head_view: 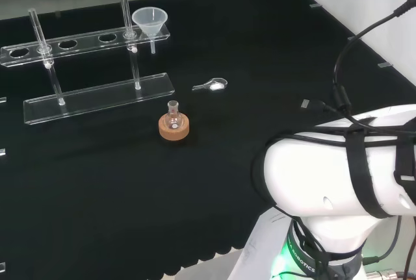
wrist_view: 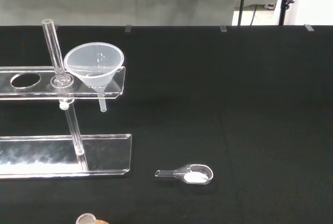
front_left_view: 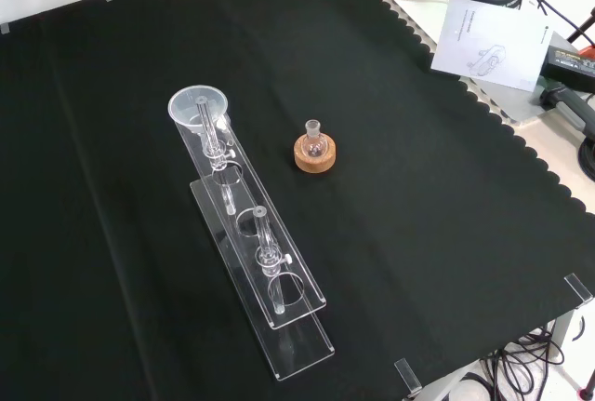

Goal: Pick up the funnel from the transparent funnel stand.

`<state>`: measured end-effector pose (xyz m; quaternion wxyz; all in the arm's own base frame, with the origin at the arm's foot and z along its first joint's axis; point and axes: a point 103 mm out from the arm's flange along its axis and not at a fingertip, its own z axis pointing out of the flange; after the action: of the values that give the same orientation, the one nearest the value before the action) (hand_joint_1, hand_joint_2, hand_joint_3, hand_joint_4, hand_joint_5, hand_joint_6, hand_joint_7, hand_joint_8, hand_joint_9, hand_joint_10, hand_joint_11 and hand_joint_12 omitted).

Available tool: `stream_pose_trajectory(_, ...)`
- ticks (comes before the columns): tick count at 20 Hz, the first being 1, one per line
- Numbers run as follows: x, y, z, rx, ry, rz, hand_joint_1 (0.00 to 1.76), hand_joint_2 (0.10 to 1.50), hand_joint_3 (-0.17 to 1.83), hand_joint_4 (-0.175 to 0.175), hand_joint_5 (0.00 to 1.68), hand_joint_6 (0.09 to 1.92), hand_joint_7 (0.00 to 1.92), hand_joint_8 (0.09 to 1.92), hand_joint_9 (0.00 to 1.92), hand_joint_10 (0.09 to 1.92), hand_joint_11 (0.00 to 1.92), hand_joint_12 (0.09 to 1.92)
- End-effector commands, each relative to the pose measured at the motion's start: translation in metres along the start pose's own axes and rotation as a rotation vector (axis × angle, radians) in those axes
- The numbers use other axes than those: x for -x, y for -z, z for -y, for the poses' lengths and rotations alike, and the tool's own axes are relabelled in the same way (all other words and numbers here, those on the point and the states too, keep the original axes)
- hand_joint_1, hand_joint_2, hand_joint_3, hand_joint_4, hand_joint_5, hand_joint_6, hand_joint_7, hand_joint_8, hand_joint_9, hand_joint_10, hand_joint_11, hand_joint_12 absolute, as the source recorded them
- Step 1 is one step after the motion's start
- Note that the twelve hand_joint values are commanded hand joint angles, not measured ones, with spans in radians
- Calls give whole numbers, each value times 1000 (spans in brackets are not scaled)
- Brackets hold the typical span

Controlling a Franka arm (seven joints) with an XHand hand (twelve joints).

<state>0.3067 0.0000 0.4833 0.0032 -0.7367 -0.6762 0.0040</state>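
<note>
The clear funnel [head_view: 149,20] sat in the end hole of the see-through funnel stand [head_view: 97,95], at the right end of its top shelf in the head view. Its thin stem poked down through the hole. I could not tell how the hand's fingers were. A tiny flask [head_view: 173,115] stood on a cork ring [head_view: 174,128] near the stand. A little glass scoop [head_view: 211,85] with white powder lay on the black cloth [head_view: 97,182].

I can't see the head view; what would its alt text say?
A clear plastic funnel sits in the right end hole of a transparent funnel stand on black cloth. Nearer stands a small glass flask in a cork ring, beside a small clear scoop holding white powder.
</note>
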Motion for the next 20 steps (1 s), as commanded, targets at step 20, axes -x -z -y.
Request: stream_pose_trajectory(20,-3,-25,-36,-46,-47,52,0,1173,437,31,89,87,9,197,65,611,16,1367)
